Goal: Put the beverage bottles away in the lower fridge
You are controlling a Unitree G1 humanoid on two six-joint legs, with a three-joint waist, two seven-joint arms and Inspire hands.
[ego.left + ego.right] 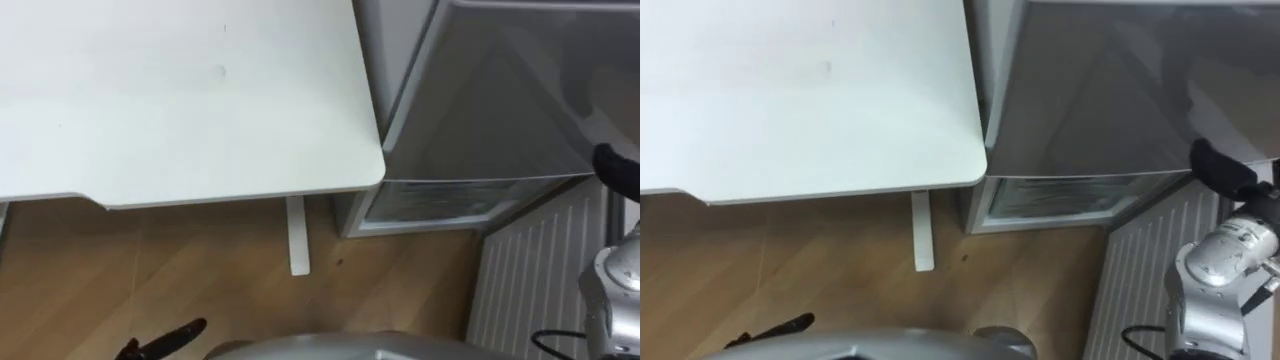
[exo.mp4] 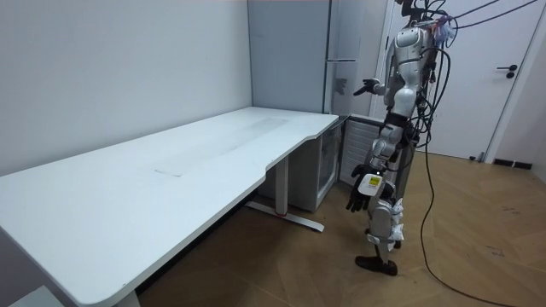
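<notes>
Lower fridge (image 1: 430, 200): its door (image 1: 540, 265) stood open, as I judged it, with the robot before it at the corner of the bench (image 1: 180, 100). Neither hand carried a drink. I could not tell where the drinks were, as the inside was too unclear. Loading was either finished or not begun. Right hand (image 2: 368, 85) was raised toward the upper door (image 1: 500, 100), fingers straight, contact unclear. Left hand (image 2: 363, 192) hung low, relaxed and empty.

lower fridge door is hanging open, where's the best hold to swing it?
I'd take the lower fridge door by its top edge, near the free end closest to the robot, coming from above with the right hand. It stands swung out, ribbed inner face showing, and I see no handle.
</notes>
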